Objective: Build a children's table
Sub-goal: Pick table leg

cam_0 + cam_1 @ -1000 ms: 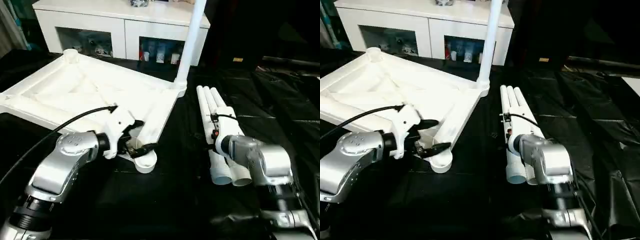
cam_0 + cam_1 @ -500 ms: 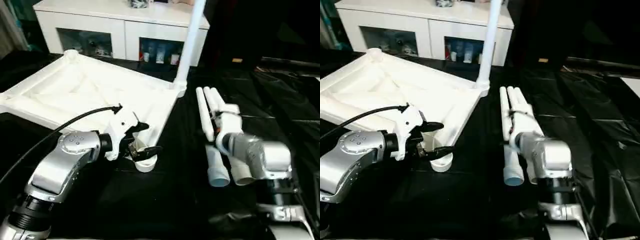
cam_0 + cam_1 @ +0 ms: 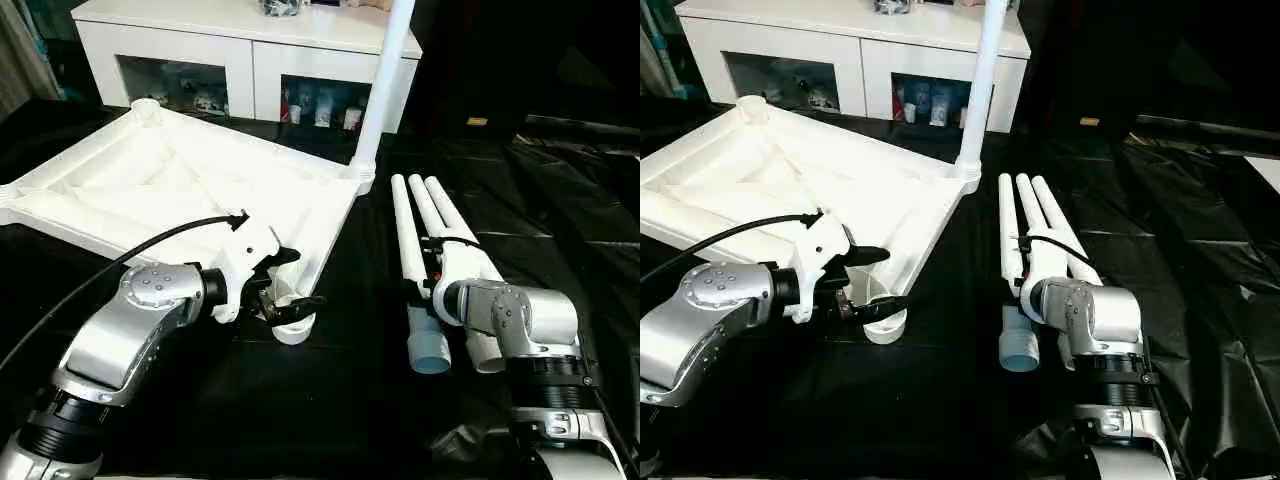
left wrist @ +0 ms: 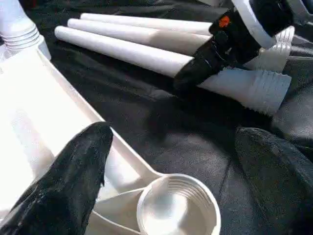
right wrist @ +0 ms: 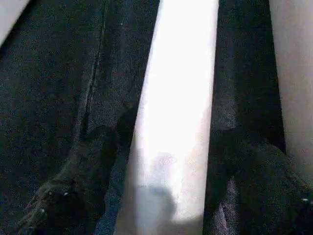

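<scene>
Leftmost loose leg now slid nearer, between right gripper fingers, grip uncertain; left gripper wide around empty corner socket

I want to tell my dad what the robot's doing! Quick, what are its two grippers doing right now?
Left gripper: open, around the tabletop's corner socket.
Right gripper: a leg lies between its fingers; gripped or not, cannot tell.

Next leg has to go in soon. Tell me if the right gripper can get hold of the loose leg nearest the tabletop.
Probably yes. The right gripper already sits over that leg, a finger on each side, and nothing lies across it on the black sheet.
</scene>
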You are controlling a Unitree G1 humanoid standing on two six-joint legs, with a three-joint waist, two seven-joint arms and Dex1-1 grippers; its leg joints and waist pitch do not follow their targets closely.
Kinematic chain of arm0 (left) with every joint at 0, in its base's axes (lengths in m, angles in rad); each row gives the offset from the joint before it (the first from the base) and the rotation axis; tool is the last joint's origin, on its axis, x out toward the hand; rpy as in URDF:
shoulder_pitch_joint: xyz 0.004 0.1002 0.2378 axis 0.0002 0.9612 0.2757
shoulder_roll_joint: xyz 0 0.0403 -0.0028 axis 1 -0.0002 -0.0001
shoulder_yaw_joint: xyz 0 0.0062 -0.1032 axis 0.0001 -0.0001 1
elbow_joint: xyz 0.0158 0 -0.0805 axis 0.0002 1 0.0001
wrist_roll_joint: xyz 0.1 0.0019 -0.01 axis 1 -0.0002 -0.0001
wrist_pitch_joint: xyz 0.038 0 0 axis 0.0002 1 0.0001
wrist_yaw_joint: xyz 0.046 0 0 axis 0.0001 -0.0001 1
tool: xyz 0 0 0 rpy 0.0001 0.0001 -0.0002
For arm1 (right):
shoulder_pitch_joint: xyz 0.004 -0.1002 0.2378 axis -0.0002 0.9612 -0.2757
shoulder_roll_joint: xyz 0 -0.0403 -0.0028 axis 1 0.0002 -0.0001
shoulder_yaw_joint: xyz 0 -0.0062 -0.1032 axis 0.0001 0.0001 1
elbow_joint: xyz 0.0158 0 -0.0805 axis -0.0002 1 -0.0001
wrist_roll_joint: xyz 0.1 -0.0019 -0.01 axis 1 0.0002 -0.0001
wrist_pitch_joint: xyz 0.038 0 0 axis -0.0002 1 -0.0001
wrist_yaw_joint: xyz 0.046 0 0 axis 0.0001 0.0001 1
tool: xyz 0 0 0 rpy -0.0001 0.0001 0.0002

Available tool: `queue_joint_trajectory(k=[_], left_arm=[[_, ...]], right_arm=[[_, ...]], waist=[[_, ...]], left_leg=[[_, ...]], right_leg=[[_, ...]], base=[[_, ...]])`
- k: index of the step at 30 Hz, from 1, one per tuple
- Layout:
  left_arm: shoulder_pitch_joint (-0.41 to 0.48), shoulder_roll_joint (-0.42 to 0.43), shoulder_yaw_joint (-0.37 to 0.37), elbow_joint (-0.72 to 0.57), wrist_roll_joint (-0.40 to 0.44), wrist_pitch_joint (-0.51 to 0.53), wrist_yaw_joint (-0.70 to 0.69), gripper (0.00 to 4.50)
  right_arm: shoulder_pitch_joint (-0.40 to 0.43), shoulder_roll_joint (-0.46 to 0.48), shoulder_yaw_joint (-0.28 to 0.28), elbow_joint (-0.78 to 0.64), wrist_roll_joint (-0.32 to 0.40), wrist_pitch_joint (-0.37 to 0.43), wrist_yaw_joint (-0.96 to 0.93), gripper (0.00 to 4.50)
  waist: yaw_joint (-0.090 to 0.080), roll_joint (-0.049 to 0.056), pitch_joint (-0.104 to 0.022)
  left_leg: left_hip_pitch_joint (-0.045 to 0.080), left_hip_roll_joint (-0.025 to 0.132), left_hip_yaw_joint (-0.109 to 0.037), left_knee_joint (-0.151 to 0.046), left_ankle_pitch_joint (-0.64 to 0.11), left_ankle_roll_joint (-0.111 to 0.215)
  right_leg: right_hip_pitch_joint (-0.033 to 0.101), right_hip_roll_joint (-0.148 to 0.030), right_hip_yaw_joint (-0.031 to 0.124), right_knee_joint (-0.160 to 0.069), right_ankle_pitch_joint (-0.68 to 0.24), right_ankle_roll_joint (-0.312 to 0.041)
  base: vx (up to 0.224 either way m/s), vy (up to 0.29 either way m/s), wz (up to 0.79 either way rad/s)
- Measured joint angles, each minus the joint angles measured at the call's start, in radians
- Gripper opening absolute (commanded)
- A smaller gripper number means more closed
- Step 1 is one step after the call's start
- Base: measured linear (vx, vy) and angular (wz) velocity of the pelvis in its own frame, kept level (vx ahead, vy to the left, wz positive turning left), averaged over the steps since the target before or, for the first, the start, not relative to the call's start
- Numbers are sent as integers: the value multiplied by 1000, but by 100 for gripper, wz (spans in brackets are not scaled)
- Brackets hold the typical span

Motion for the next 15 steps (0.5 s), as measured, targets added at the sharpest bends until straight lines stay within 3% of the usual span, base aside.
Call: queue_joint_trajectory(k=[8, 15], left_arm=[[-6, -50, -19, 5, 68, -28, 102, 450], [11, -81, -4, 5, 45, -45, 116, 450]], right_arm=[[-7, 6, -37, 18, 7, -6, -11, 264], [-5, 8, -42, 29, 8, -10, -10, 207]], waist=[[0, 0, 0], [-2, -1, 0]], left_leg=[[0, 0, 0, 0, 0, 0], [0, 0, 1, 0, 0, 0]], right_leg=[[0, 0, 0, 0, 0, 0], [0, 0, 0, 0, 0, 0]], base=[[0, 0, 0], [0, 0, 0]])
